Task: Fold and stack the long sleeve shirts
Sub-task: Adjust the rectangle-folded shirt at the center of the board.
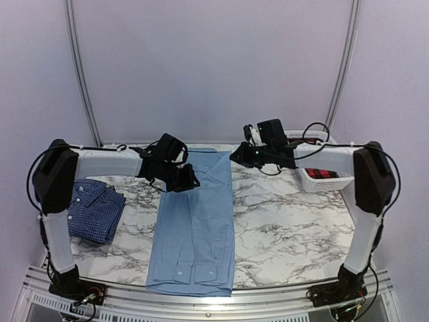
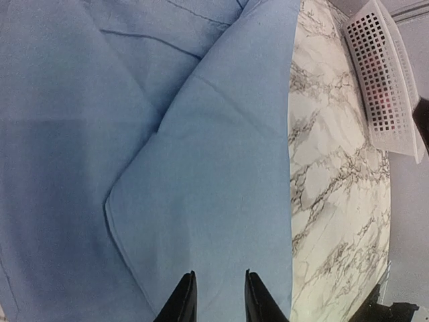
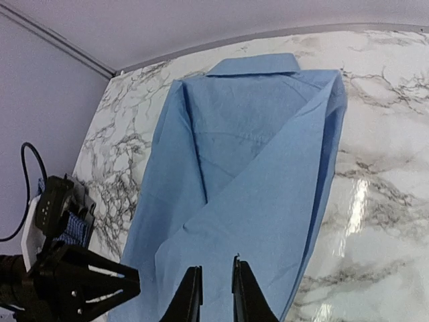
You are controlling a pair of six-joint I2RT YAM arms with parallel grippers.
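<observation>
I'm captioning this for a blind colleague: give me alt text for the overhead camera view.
A light blue shirt lies lengthwise on a marble table, sleeves folded in, with the left end effector and right end effector near its collar end. A folded dark checked shirt sits at left, a white basket at right.

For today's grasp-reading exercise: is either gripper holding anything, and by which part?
Nothing is held. Both the left gripper and right gripper hover with jaws slightly apart above the light blue shirt.
</observation>
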